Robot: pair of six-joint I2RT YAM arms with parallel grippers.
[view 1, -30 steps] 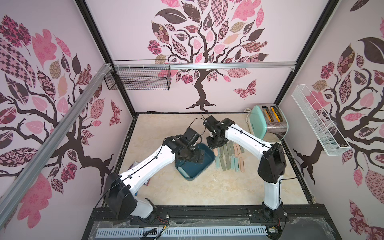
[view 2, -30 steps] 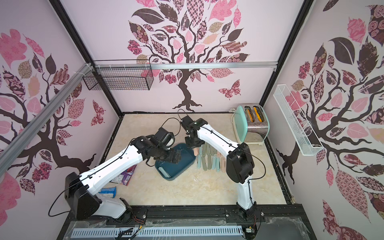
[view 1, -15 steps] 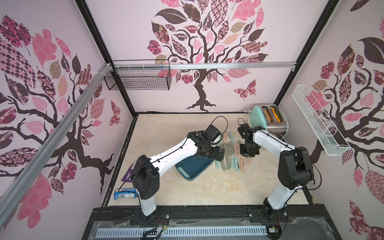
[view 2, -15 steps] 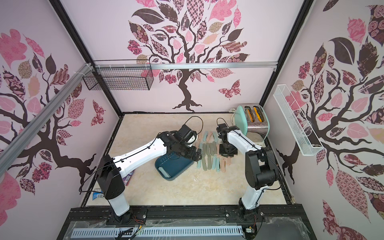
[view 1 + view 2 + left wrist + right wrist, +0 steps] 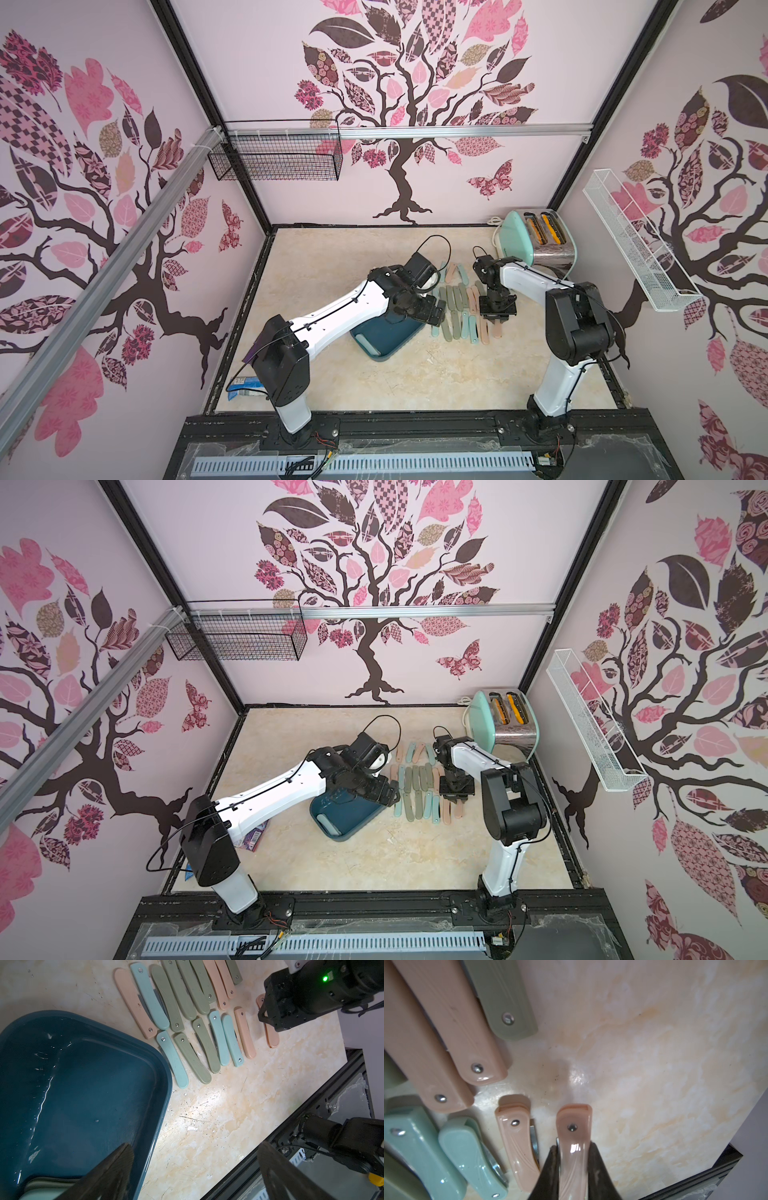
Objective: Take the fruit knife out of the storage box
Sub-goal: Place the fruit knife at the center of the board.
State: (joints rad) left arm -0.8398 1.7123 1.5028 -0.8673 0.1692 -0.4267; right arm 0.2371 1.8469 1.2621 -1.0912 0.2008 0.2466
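The dark fingers (image 5: 550, 1167) of the right gripper (image 5: 573, 1146) were clamped on a peach-pink plastic folding fruit knife (image 5: 574, 1120), pinching its handle from both sides. That fruit knife was out of the dark teal-blue, round-cornered plastic storage box (image 5: 83, 1084). It sat at the outer end of two rows of pink, mint and sage folded knives (image 5: 457, 307) on the beige marble-patterned tabletop (image 5: 332, 270), just beside another pink one. Whether it touched the tabletop could not be told. The left gripper (image 5: 194, 1145) hung over the storage box's rim nearest the rows, its fingers (image 5: 116, 1167) spread wide with nothing between them. Pale green and mint pieces lay at one end inside the storage box (image 5: 384, 332).
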